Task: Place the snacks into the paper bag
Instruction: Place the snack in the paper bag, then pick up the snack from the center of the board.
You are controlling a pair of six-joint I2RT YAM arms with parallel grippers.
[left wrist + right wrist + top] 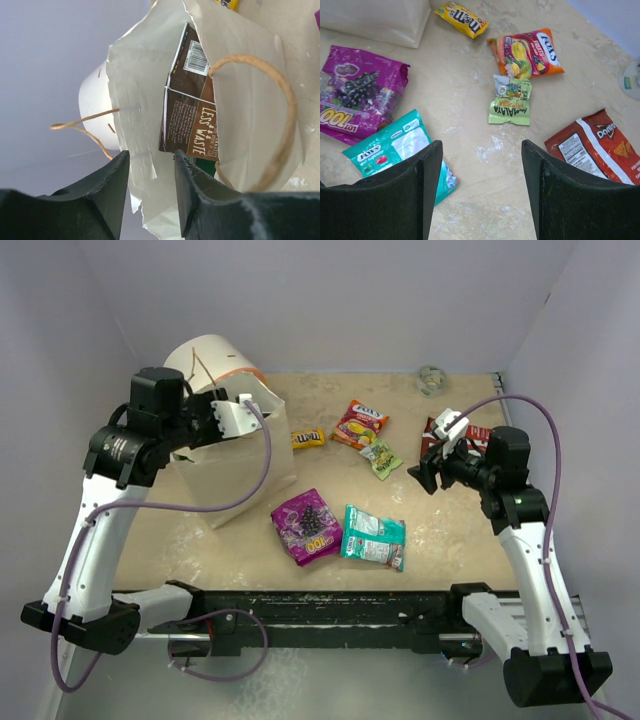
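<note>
Black fingers of the left end effector stand a little apart, with the open mouth of the paper bag below them. A dark brown packet sits inside the bag. The right end effector hangs wide open, holding nothing, above the worktop. Outside the bag lie a purple packet, teal packet, green-white packet, orange-red packet, yellow candy bag and red chip bag.
</note>
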